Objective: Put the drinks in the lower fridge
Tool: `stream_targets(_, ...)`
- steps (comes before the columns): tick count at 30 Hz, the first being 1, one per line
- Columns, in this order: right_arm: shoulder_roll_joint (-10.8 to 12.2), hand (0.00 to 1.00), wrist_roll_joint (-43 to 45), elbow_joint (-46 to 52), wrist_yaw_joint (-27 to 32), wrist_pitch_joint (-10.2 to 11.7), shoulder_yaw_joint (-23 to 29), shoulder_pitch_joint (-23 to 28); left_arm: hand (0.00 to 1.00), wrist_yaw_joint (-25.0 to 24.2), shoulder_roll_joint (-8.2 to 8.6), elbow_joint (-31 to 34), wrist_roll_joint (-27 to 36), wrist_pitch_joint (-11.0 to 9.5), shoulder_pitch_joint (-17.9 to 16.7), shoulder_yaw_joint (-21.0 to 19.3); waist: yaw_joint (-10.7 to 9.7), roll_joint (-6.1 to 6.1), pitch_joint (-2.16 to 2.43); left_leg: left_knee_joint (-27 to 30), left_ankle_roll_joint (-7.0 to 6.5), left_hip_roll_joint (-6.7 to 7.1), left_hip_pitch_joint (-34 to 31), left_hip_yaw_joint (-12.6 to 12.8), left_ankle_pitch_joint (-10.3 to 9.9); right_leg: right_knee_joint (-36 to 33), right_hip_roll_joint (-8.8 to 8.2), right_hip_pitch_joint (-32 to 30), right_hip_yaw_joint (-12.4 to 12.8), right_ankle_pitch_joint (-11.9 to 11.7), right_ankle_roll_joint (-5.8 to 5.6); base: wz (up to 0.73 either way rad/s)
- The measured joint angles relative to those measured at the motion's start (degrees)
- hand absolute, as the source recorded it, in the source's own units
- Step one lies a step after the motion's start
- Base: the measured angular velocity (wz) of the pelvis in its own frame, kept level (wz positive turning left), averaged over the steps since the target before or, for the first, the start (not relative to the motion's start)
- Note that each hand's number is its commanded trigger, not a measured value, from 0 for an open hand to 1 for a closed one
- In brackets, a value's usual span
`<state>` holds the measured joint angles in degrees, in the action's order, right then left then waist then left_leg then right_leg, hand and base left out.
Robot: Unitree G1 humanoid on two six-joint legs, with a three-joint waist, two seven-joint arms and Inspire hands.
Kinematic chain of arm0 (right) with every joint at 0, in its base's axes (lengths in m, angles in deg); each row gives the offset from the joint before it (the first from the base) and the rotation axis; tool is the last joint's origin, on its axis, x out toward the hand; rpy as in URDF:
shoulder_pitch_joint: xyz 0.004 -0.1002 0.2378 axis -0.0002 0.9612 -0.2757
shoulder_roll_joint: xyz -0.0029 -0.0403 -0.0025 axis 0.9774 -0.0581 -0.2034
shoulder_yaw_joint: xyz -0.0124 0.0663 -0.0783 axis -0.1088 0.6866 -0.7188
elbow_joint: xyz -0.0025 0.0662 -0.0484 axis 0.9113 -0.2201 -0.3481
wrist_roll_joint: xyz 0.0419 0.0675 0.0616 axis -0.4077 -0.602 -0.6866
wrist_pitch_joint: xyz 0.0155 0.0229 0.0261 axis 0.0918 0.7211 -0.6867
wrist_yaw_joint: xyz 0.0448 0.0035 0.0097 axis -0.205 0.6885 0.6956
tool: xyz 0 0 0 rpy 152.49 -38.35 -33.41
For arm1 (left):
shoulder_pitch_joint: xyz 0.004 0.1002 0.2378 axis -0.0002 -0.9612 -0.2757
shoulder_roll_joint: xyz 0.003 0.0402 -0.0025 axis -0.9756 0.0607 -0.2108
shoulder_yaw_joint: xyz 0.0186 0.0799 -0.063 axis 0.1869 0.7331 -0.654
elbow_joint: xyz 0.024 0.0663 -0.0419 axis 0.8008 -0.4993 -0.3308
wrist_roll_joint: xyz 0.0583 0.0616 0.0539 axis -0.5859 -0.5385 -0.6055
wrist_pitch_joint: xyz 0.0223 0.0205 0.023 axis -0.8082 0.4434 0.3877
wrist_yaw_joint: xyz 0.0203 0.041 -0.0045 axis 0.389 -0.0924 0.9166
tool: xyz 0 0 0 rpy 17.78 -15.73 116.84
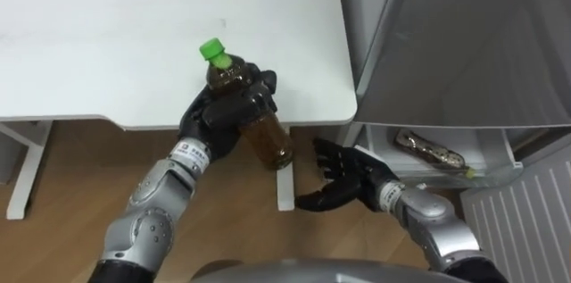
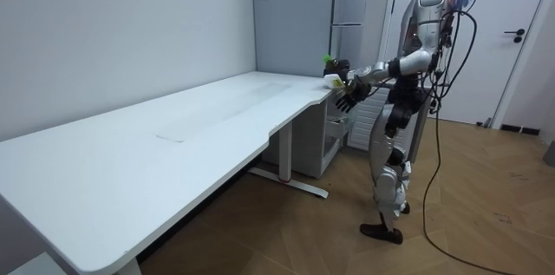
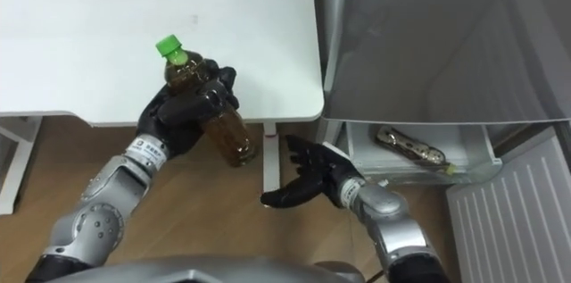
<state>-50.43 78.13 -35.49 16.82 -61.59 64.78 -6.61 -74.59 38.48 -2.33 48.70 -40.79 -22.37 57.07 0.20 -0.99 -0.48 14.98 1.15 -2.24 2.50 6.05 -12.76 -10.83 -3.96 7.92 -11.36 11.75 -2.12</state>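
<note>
So the left hand (image 1: 217, 115) has its fingers wrapped around a brown tea bottle (image 1: 269, 141) with a green cap (image 1: 211, 49), held tilted right at the front edge of the white desk (image 1: 125, 24). The right hand (image 1: 346, 178) hangs lower down with its fingers spread, holding nothing, just beside the fridge (image 1: 464, 42). The fridge's lower compartment (image 1: 496, 160) is open, with a drink bottle (image 1: 430, 149) lying inside.
</note>
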Motion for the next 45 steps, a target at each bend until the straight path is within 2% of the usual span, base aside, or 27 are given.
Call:
stream_targets(2,-0.24,0.00,-0.30,0.44,-2.18,-0.03,-0.01,-0.02,1.00,-1.18,-0.43,0.00,-0.13,0.39,-0.62,0.01,0.33,-0.09,-0.06,0.25,0.01,-0.01,-0.15,-0.16,-0.01,0.00,0.00,-0.03,-0.22,0.00,0.00,0.04)
stream_targets(7,-2.60,0.00,-5.11,1.46,-8.06,-0.04,-0.02,0.21,1.00,-1.96,-1.70,-0.91,-6.10,2.45,-1.44,-0.03,1.44,-0.22,-0.08,0.65,0.00,-0.06,-1.05,-0.47,-0.01,-0.43,0.04,-0.87,-0.36,-0.01,0.01,0.01)
stream_targets(12,-3.31,0.00,-9.09,2.12,-12.72,-0.68,0.02,1.05,1.00,-2.94,-2.47,-1.66,-14.37,2.30,-1.72,-0.15,1.62,-0.48,0.01,0.81,0.00,-0.09,-0.90,-0.66,0.00,-0.88,0.01,-0.89,-0.51,0.00,0.01,0.01)
stream_targets(18,-3.68,0.00,-13.48,2.08,-16.76,-1.20,-0.17,1.56,1.00,-4.07,-2.71,-3.34,-14.94,1.72,-1.22,-0.10,1.74,-1.06,-0.11,0.71,0.00,-0.07,-0.70,-0.78,-0.01,-0.91,-0.01,-0.27,-0.65,-0.01,0.01,0.00)
stream_targets(24,-3.95,0.00,-20.31,-0.73,-17.01,-1.43,-2.32,1.64,1.00,-4.23,-2.93,-7.03,-16.07,2.17,-1.11,2.05,1.68,-1.21,-0.12,1.01,0.00,-0.04,-1.88,-1.47,0.03,-0.91,-0.01,-0.91,-1.61,0.00,0.01,0.06)
stream_targets(27,-3.90,0.00,-20.32,-0.74,-18.64,-1.94,-2.57,1.65,1.00,-4.30,-3.08,-7.22,-19.06,2.59,-1.16,2.91,1.67,-1.21,-0.15,1.80,-0.02,-0.09,-3.06,-1.48,0.01,-1.11,-0.03,-1.81,-1.64,-0.01,0.03,0.00)
stream_targets(36,-3.67,0.00,-26.63,-0.91,-21.20,-2.93,-4.80,2.33,1.00,-4.51,-2.96,-7.15,-19.04,2.58,-1.08,4.25,1.37,-0.72,-0.30,2.43,-0.16,-0.16,-3.73,-1.69,-0.12,-1.82,-0.09,-2.27,-1.80,-0.01,0.02,0.00)
stream_targets(39,-3.96,0.00,-31.24,-0.92,-20.92,-3.98,-5.69,3.59,1.00,-4.60,-3.16,-7.15,-19.07,2.58,-0.99,5.31,1.33,-0.53,-0.25,2.69,-0.17,-0.15,-4.31,-1.84,-0.11,-1.97,-0.08,-2.78,-1.79,-0.01,0.03,0.01)
stream_targets(45,-4.13,0.00,-33.86,-0.93,-19.24,-4.37,-7.00,4.60,1.00,-4.70,-3.72,-7.17,-20.07,2.59,-1.00,7.17,1.33,-0.60,-0.16,2.99,-0.19,-0.12,-4.75,-1.90,-0.08,-1.91,-0.05,-3.05,-1.72,-0.06,0.11,0.00)
